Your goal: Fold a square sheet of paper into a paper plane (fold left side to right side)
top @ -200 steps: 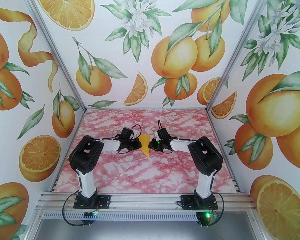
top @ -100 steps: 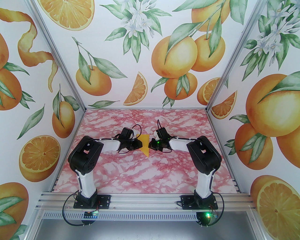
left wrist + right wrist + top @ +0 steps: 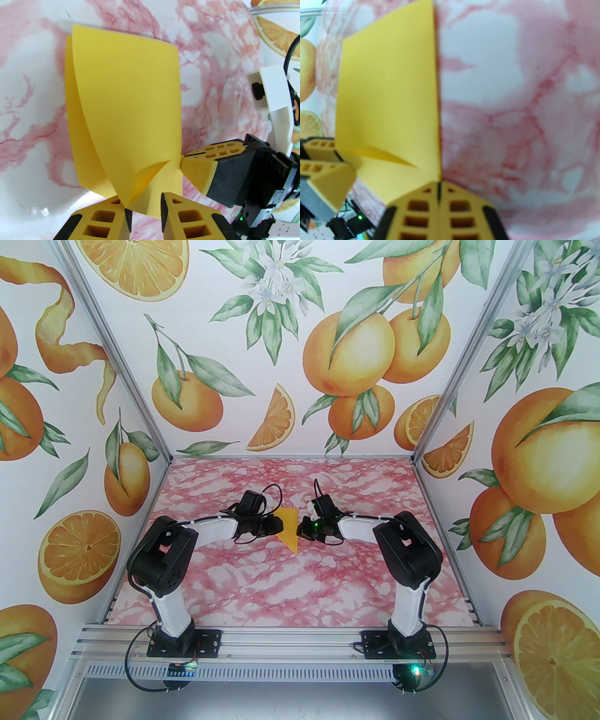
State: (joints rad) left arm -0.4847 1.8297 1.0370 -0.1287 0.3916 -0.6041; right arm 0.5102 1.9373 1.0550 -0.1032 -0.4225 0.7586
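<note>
Left wrist view: the left claw [image 3: 144,208] stands partly open, its jaws apart, and the lower tip of the folded-over flap of the square sheet of paper [image 3: 126,98] sits loose in the gap between them. The sheet lies mid-counter [image 3: 30,70] between both arms, its upper layer bowed. In the right wrist view the right claw [image 3: 438,186] is closed tight, pinching the sheet's right edge at its tips, where a small wrinkle starts.

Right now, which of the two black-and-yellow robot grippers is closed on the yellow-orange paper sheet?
The right gripper: its fingers press together on the yellow-orange paper sheet; the left gripper has its fingers apart.
</note>
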